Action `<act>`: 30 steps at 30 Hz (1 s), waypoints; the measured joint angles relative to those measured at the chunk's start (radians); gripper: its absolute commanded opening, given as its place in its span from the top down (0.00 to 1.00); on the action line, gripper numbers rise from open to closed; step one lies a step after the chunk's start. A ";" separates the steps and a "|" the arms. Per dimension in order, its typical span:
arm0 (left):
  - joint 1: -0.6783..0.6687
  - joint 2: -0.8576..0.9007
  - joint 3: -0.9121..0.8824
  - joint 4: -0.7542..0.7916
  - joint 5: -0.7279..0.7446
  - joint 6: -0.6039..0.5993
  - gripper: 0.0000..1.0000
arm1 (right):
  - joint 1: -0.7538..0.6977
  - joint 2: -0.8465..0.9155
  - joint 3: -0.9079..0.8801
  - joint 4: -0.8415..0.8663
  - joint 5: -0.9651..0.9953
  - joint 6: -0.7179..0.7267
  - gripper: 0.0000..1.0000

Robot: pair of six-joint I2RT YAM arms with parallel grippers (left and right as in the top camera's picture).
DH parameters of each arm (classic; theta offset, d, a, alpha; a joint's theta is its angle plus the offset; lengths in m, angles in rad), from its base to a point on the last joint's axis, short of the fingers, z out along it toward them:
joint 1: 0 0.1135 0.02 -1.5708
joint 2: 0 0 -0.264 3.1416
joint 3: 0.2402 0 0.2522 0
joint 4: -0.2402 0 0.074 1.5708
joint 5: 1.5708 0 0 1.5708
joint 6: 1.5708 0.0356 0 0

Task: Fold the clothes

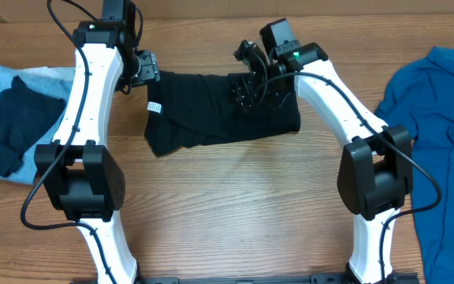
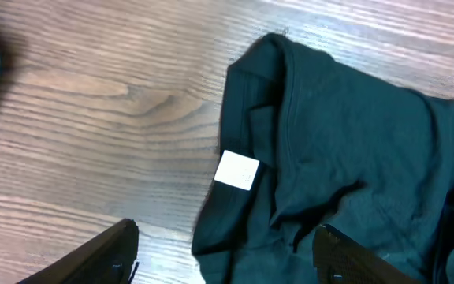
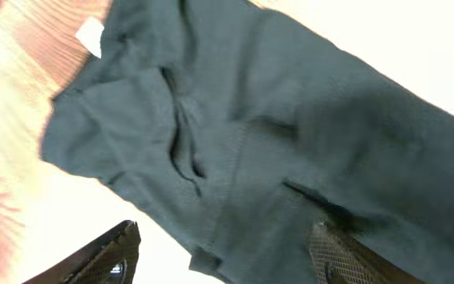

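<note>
At the nine o'clock edge of the wooden surface (image 1: pixel 235 205) a pile of folded clothes (image 1: pixel 6 118) lies well apart from the work. The left fingers (image 2: pixel 105 254) hang spread, with nothing between them, just off the ten o'clock corner of the black garment (image 1: pixel 219 110). The garment lies bunched in a rough band across the middle of the surface, its white label (image 1: pixel 154 107) at nine o'clock. The right fingers (image 3: pixel 345 256) are spread too and hold nothing; they hover over the garment's one o'clock part. A blue shirt (image 1: pixel 440 134) lies unfolded at three o'clock.

The step in hand looks like taking the garment's far edge to straighten it for a fold. Done well, each arm would pinch at an outer corner and lift evenly, keeping the cloth taut between them. The label end is doubled over, so the left side likely needs the whole thickness caught, not one layer.

The overhead view alone shows both arms and the garment's outline, but there the cloth reads as a flat dark mass. The left wrist view picks out the rolled seam and folds beside the label, while the right wrist view — washed out — shows creases through the middle
</note>
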 measured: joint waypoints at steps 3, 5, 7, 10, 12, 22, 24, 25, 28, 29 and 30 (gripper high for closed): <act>0.000 0.000 0.000 -0.010 0.000 0.000 0.26 | -0.058 0.000 0.067 -0.051 -0.029 0.001 0.48; 0.000 0.000 0.000 -0.011 0.001 0.000 0.34 | -0.110 0.000 0.093 -0.063 0.027 0.016 0.87; 0.000 0.000 0.000 -0.011 0.011 0.002 0.75 | -0.150 0.000 0.090 -0.051 0.113 0.026 0.96; 0.000 0.000 0.000 -0.010 0.036 0.006 0.72 | -0.155 0.000 0.070 -0.007 0.179 0.031 0.96; -0.002 0.000 0.000 -0.011 0.069 0.004 0.70 | -0.144 0.004 0.022 0.056 0.209 0.033 0.96; -0.013 0.000 0.000 -0.021 0.088 0.003 0.56 | -0.143 0.153 -0.024 0.056 0.219 0.075 0.90; -0.013 0.000 0.000 -0.023 0.088 0.003 0.53 | -0.143 0.147 0.040 -0.002 0.222 0.080 0.90; -0.013 0.000 0.000 -0.023 0.088 0.003 0.53 | -0.143 0.127 0.071 -0.032 0.225 0.089 0.90; -0.013 0.000 0.000 -0.023 0.088 0.003 0.50 | -0.143 0.050 0.104 -0.151 0.231 0.111 0.89; -0.013 0.000 0.000 -0.023 0.088 0.003 0.49 | -0.143 0.038 0.104 -0.179 0.230 0.114 0.89; -0.013 0.000 0.000 -0.023 0.088 0.003 0.48 | -0.142 0.036 0.096 -0.187 0.230 0.115 0.89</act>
